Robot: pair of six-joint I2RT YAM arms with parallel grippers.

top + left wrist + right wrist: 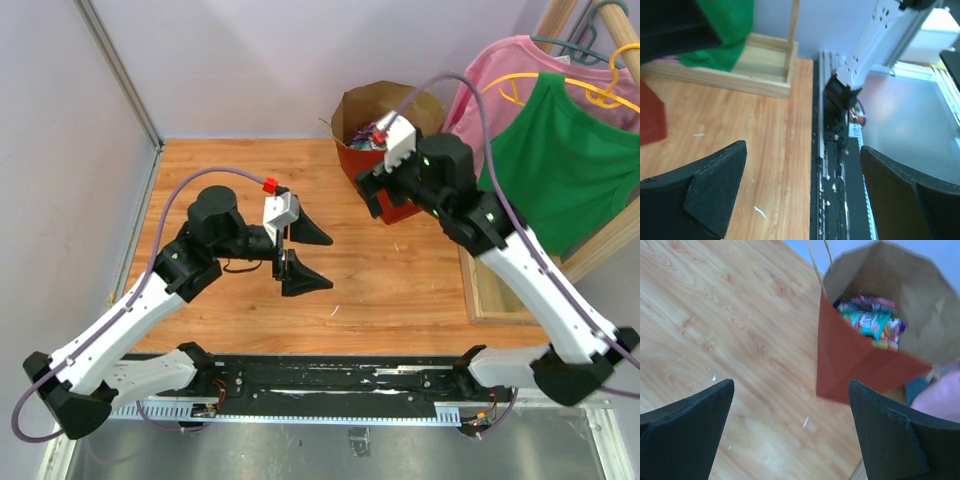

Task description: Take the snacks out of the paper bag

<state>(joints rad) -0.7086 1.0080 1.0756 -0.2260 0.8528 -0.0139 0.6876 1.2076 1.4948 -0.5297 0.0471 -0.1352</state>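
The wooden counter [230, 170] carried one paper bag [845, 365]. It stood upright near the far edge with its mouth open upward, so the contents could be reached from above. Of the two pincers, the right pincer [791, 390] hovered just before the bag, spread wide and empty, apparently lining up to reach in. The left pincer [328, 260], likewise apart and empty, hung mid-counter, well clear. The snacks [870, 322] lay inside the bag, glossy packets too jumbled to count.
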